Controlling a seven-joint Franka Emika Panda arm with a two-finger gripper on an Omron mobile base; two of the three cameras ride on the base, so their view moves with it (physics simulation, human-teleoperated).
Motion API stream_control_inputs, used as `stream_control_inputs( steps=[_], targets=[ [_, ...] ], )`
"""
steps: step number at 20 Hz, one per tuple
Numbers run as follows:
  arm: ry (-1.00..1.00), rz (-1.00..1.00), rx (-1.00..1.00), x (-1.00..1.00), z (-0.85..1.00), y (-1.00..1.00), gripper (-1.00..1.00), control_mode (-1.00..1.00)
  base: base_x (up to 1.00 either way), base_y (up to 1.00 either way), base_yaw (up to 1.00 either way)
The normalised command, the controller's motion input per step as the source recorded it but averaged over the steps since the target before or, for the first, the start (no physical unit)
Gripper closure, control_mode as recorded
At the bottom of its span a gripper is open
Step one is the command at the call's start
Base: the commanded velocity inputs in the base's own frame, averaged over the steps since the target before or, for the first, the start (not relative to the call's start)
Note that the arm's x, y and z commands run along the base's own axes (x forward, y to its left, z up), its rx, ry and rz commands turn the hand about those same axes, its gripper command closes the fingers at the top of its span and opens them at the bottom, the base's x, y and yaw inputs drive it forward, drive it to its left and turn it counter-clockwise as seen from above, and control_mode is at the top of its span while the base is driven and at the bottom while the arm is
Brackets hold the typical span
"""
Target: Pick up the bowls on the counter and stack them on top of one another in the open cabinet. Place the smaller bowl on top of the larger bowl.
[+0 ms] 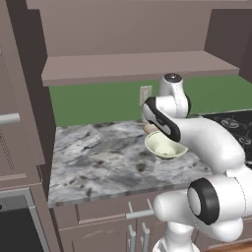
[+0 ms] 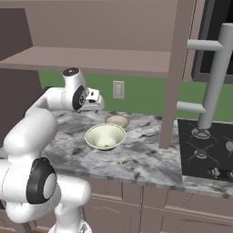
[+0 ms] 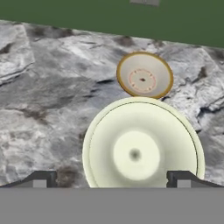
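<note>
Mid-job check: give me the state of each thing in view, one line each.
larger bowl: upright on the counter, empty, not gripped.
smaller bowl: upright on the counter just behind the larger bowl, empty.
open cabinet: doorless, shelf bare, no bowl in it yet.
tool: open, above the larger bowl, holding nothing.

Two bowls sit on the counter. The larger bowl stands nearer the front edge; the smaller bowl lies just behind it, toward the back wall, and slightly to its right, their rims almost touching. The open cabinet hangs above the counter, its shelf over both bowls. The stovetop lies to the right of the counter, well apart from the bowls. The gripper hangs above the counter, over the larger bowl and higher than both bowls.
</note>
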Motion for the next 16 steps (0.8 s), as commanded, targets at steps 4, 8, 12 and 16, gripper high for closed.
stream_control_inputs(
  steps=[4, 8, 12, 16],
  targets=[
    [-0.03, 0.0, -0.05, 0.42, -0.29, 0.0, -1.0, -1.0, 0.0, 0.0, 0.0],
    [-0.04, 0.0, -0.07, 0.35, -0.28, 0.0, -1.0, -1.0, 0.0, 0.0, 0.0],
    [-0.04, -0.05, -0.08, 0.22, -0.24, 0.0, -1.0, -1.0, 0.0, 0.0, 0.0],
    [-0.02, -0.08, -0.03, 0.16, -0.13, 0.0, -1.0, -1.0, 0.0, 0.0, 0.0]
  ],
)
